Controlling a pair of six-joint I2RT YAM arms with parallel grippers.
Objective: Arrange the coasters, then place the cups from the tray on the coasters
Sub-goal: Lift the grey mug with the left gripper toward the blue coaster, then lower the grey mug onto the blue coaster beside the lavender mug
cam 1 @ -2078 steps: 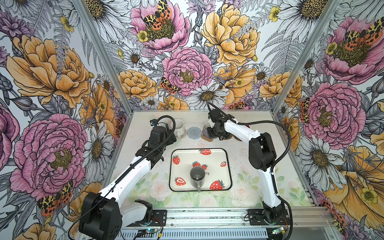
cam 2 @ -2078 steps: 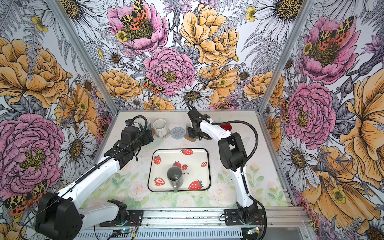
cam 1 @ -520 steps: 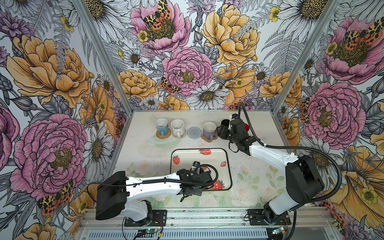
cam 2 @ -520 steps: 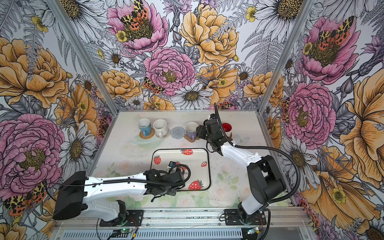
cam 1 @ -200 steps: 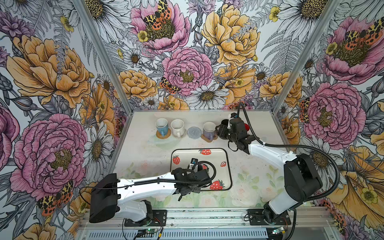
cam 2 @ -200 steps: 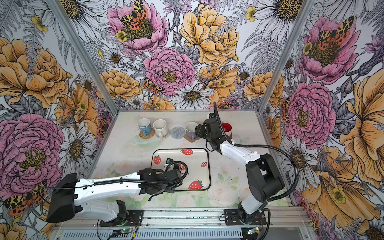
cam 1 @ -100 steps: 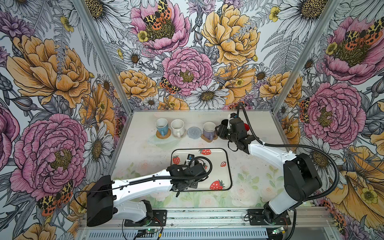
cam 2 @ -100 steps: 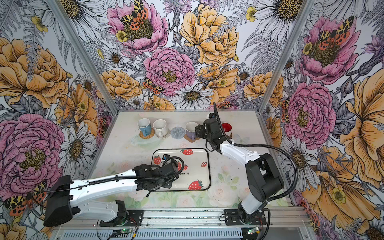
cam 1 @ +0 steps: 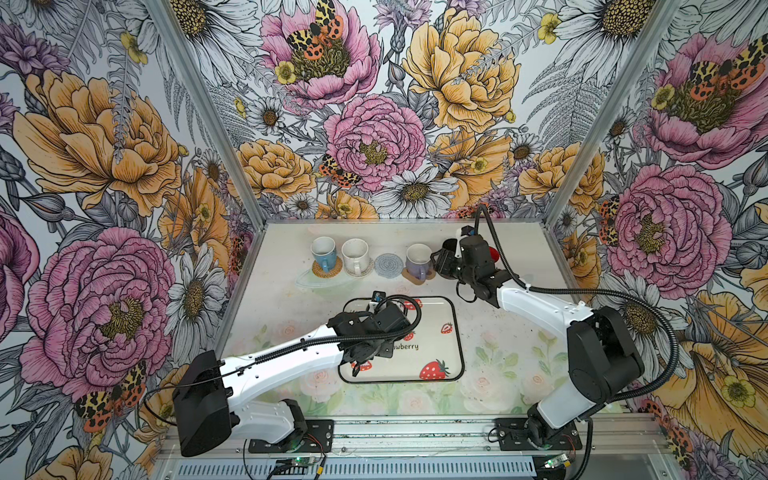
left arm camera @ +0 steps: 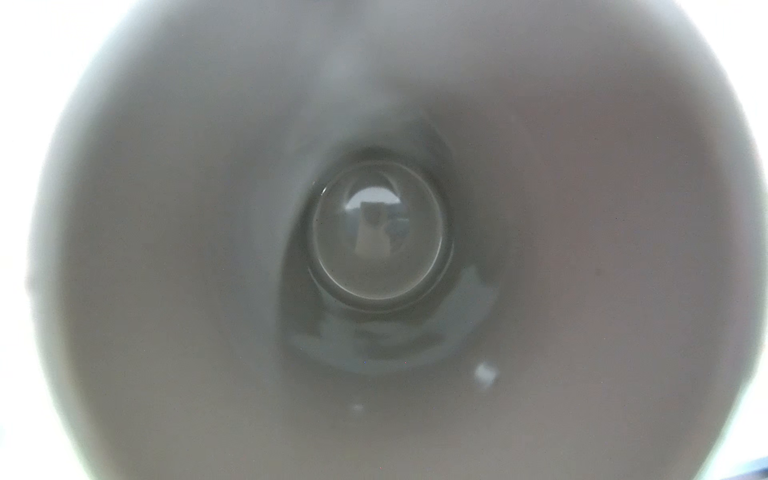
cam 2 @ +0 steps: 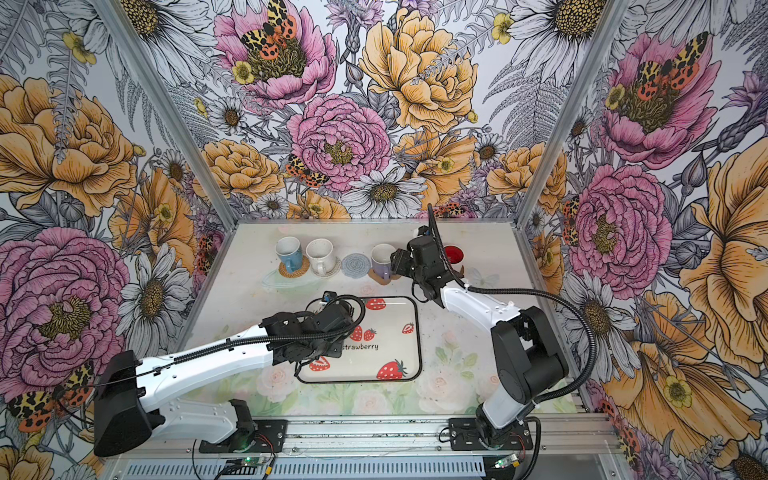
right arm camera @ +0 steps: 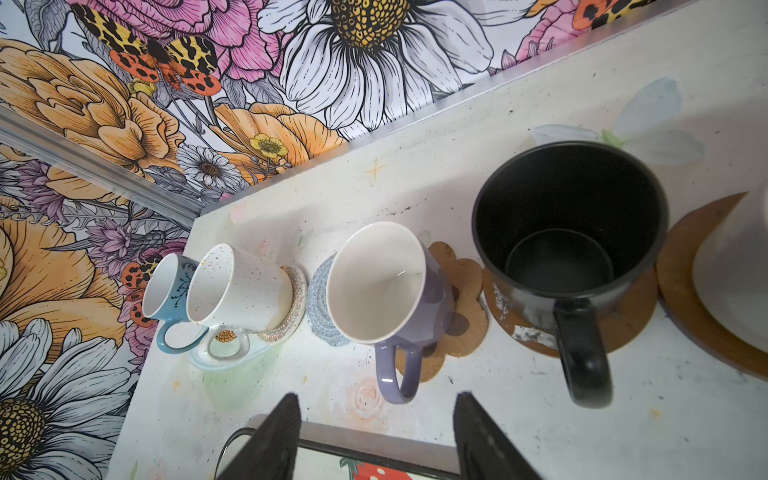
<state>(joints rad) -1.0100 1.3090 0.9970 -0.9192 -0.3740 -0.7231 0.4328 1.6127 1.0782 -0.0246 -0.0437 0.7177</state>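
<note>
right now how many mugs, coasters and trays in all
mugs: 6, light blue mug, speckled white mug, lavender mug, black mug, red-inside mug, grey mug
coasters: 6, rattan coaster, whitish woven coaster, grey-blue woven coaster, paw-shaped coaster, two brown disc coasters
strawberry tray: 1
total: 13

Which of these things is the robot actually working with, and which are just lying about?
Part of the job: strawberry tray; light blue mug, white mug, lavender mug, black mug, red-lined mug, grey mug; rattan coaster, whitish coaster, grey-blue coaster, paw coaster, brown discs.
Just surroundings: flowered walls, tabletop, metal rail.
</note>
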